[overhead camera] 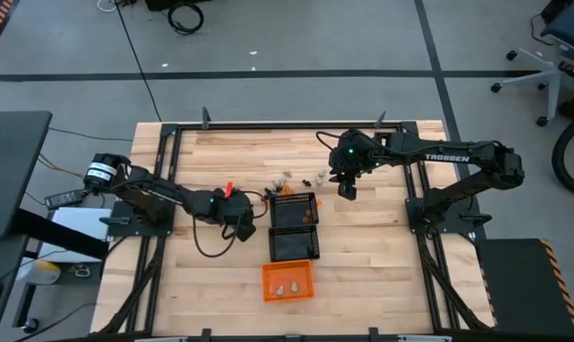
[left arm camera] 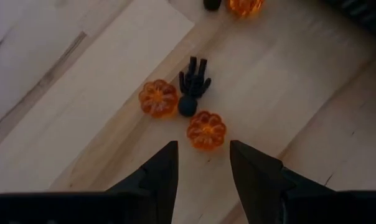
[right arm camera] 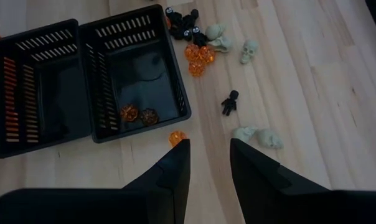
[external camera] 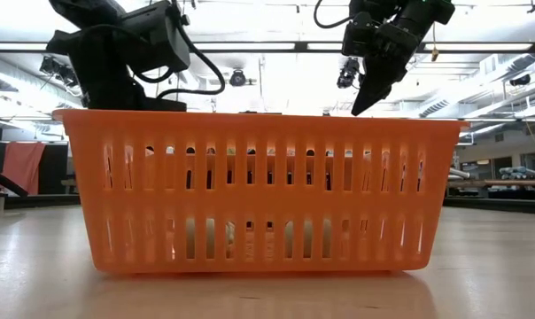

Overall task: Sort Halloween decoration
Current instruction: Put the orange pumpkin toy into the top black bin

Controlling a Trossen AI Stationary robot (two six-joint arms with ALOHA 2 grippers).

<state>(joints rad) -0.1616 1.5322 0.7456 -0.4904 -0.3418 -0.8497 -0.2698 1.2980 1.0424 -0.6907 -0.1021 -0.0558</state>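
Left gripper (left arm camera: 200, 163), jaws apart, poised above orange pumpkin (left arm camera: 206, 129); black figurine at 11 o'clock (touching) risks being dragged along. Right gripper (right arm camera: 208, 163) open, hovering.

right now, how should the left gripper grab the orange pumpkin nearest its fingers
Grip the pumpkin across its round sides, coming straight down from above. It lies flat on the table in line with the open left gripper. A black figurine lies just beyond, touching it, so close carefully.

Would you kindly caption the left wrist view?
Open left tool above an orange pumpkin, beside a black figurine.
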